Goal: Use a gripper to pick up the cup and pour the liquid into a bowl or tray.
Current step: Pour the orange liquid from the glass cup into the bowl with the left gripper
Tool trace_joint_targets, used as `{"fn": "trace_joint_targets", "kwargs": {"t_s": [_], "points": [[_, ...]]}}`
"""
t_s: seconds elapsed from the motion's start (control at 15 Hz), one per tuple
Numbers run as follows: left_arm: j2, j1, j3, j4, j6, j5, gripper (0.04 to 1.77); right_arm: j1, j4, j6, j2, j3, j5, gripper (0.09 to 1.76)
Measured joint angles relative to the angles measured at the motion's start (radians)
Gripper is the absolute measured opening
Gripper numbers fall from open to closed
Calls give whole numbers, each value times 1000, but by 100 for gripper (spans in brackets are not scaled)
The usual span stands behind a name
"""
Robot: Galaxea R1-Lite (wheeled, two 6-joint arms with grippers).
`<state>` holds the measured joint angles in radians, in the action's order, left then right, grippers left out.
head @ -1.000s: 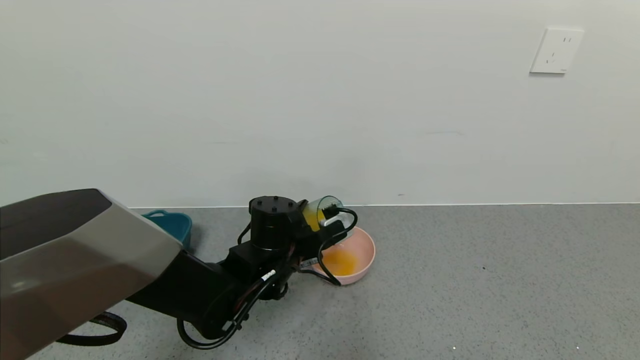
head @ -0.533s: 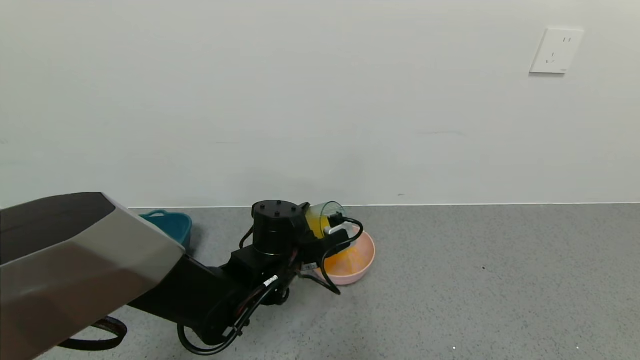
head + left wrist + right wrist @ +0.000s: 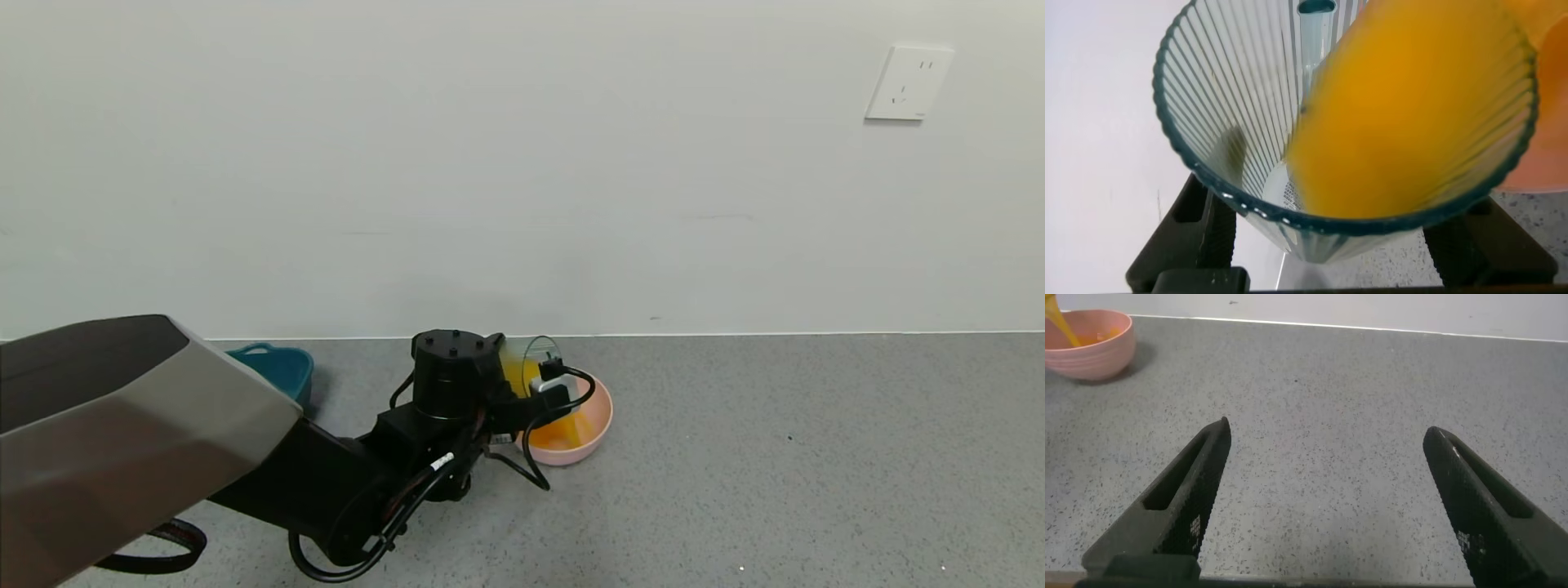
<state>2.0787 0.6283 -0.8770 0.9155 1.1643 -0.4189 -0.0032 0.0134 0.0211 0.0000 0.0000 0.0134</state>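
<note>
My left gripper [image 3: 545, 377] is shut on the translucent teal cup [image 3: 531, 366] and holds it tipped on its side over the pale pink bowl [image 3: 594, 437]. Orange liquid [image 3: 562, 433] lies in the bowl, and more still sits in the cup [image 3: 1249, 106], where it [image 3: 1413, 106] reaches toward the rim. The bowl stands on the grey counter near the back wall. In the right wrist view the bowl [image 3: 1096, 351] shows far off with a stream of liquid falling into it. My right gripper [image 3: 1327, 433] is open and empty over bare counter.
A dark teal tray [image 3: 277, 367] stands at the back left, partly hidden behind my left arm. A white wall runs along the counter's back edge, with a socket plate [image 3: 908, 82] high on the right. Grey counter stretches to the right of the bowl.
The left gripper has tilted the cup further toward the bowl and lowered it slightly. The orange pool in the bowl has grown.
</note>
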Motion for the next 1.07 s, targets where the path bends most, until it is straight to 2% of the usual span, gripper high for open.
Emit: {"fn": "trace_joint_targets", "kwargs": {"t_s": [0.4, 1.07], "points": [[1, 11, -7, -4, 33, -72, 128, 0, 0, 0, 0, 0, 0, 171], [9, 21, -51, -85, 126, -101, 128, 0, 0, 0, 0, 0, 0, 171]]}}
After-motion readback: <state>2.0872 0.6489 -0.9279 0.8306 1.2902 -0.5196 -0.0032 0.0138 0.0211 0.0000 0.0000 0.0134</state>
